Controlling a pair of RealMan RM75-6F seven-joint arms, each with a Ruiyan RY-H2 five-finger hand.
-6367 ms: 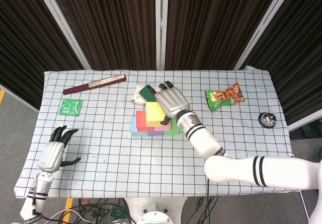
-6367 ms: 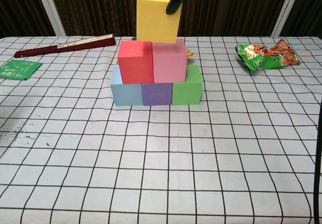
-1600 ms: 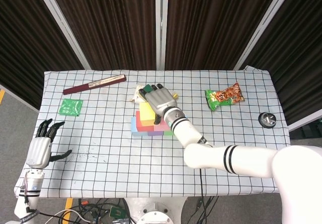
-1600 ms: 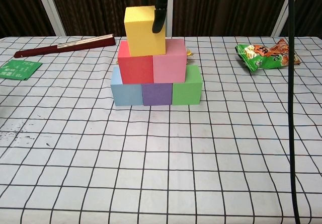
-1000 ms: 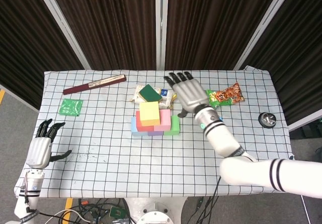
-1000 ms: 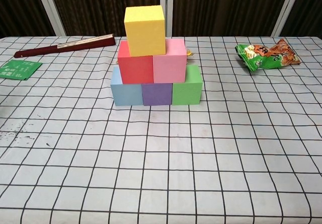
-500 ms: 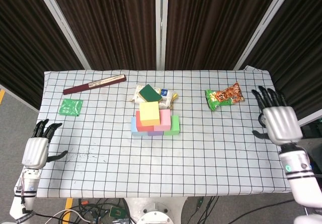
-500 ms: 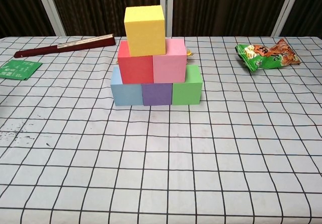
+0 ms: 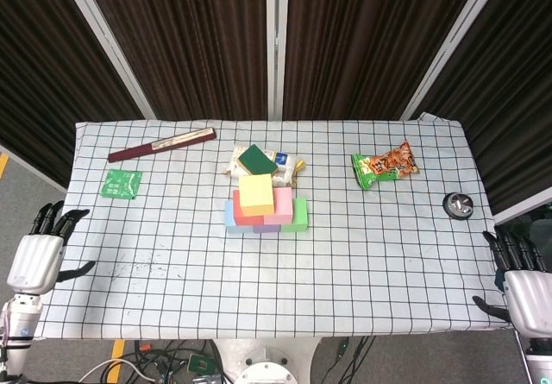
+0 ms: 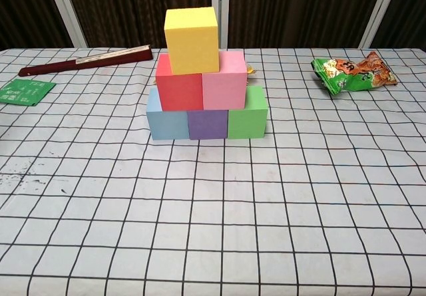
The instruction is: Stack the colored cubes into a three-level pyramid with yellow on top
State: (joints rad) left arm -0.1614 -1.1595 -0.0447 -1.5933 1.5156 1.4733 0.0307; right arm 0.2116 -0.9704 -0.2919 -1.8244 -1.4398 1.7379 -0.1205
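Note:
A three-level pyramid stands mid-table. The yellow cube [image 10: 192,40] [image 9: 256,195] sits on top, resting on the red cube [image 10: 179,88] and the pink cube [image 10: 223,86]. Below them lie the light blue cube [image 10: 166,122], the purple cube [image 10: 207,123] and the green cube [image 10: 247,118] in a row. My left hand [image 9: 36,259] hangs off the table's left edge, fingers apart, holding nothing. Off the front right corner is my right hand [image 9: 524,289], fingers apart and empty. Neither hand shows in the chest view.
Behind the pyramid lie a dark green pad [image 9: 256,159] on a white packet. A dark red flat stick [image 9: 161,145] [image 10: 85,60] and a green sachet [image 9: 121,183] [image 10: 23,91] lie at the left. A snack bag [image 9: 385,166] [image 10: 353,72] and a small black round object [image 9: 457,204] sit at the right.
My right hand let go of the yellow cube on top of the pyramid, then drew back right and down off the table's front right corner. My left hand slid further left and higher.

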